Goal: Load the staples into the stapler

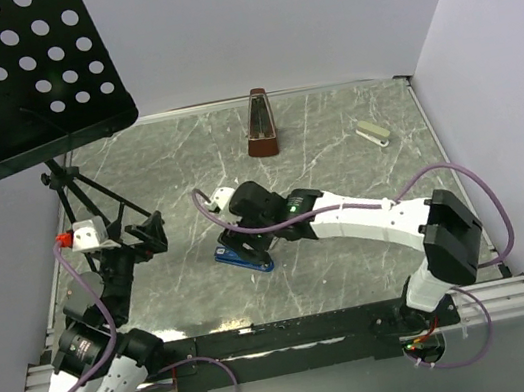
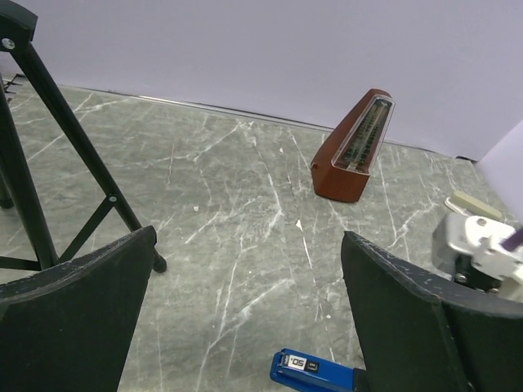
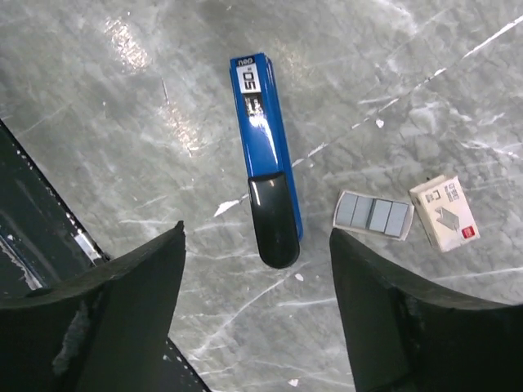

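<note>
Table: a grey surface with marble pattern (image 1: pixel 357 276); all the things lie or stand on it.
Stapler: the blue stapler (image 3: pixel 265 147) lies flat near the middle of the table. In the right wrist view it lies directly under the right gripper, the black part at the near end and the white label at the far end.
Staples: the staples (image 3: pixel 373 214) are grey blocks side by side in a shallow white tray, which lies on the table just beside the black end of the stapler, not touching it.
Box: a small white box with red print (image 3: pixel 445 212) lies just beside the tray, on the side away from the stapler. I cannot tell if the two touch.
Right gripper: the right gripper (image 3: pixel 257 237) hangs above the stapler with its fingers spread wide. It holds nothing.
Left gripper: the left gripper (image 2: pixel 249 278) is at the left side of the table with its fingers at full spread, and nothing is between them.
Music stand: a black music stand (image 1: pixel 8 78) is at the far left, its legs near the left gripper.
Metronome: a brown metronome (image 1: pixel 261 125) stands upright at the far edge.
Other thing: a pale oblong thing (image 1: pixel 373 133) lies at the far right, well apart from the stapler.
</note>
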Available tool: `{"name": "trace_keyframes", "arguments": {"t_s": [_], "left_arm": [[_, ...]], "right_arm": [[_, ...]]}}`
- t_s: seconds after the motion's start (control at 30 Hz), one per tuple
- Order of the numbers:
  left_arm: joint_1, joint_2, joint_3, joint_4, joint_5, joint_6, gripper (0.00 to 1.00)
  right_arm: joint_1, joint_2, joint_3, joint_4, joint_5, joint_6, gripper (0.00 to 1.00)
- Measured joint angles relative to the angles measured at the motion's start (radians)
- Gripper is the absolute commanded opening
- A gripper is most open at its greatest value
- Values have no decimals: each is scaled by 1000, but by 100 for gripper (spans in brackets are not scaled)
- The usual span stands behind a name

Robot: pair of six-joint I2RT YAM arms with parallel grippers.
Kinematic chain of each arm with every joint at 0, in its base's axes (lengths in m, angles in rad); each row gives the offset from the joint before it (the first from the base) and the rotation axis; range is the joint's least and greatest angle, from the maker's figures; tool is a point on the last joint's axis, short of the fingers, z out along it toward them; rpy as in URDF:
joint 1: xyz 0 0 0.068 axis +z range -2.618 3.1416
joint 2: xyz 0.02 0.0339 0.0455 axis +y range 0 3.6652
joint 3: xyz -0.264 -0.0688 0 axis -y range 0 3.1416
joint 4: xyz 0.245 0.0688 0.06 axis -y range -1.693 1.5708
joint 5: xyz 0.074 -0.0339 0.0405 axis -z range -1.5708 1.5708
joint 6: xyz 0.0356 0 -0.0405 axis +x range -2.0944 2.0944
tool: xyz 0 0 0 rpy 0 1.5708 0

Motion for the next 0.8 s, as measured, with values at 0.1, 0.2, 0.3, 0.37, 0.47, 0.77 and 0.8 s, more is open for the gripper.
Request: {"name": "trace_keyframes", "arguments": {"t_s": [0.1, 0.2, 0.3, 0.37, 0.47, 0.77, 0.8], "left_arm": [[16, 0, -3, 0, 15, 0, 99], [39, -1, -3, 0, 38, -1, 99], [65, -1, -3, 2, 64, -4, 99], [79, -2, -4, 2, 77, -5, 100], [90, -10, -4, 2, 90, -5, 99], [91, -27, -4, 5, 105, -5, 99], [91, -27, -4, 5, 105, -4, 99]], "right_arm": [[0, 42, 29, -13, -2, -2, 81], [1, 96, 34, -30, -5, -6, 81], [3, 148, 34, -55, -9, -8, 79], [4, 175, 35, -65, -10, -8, 77], [6, 204, 37, -68, -10, -8, 72], [8, 271, 102, -78, -10, -16, 14], [8, 271, 105, -81, -10, -13, 13]]}}
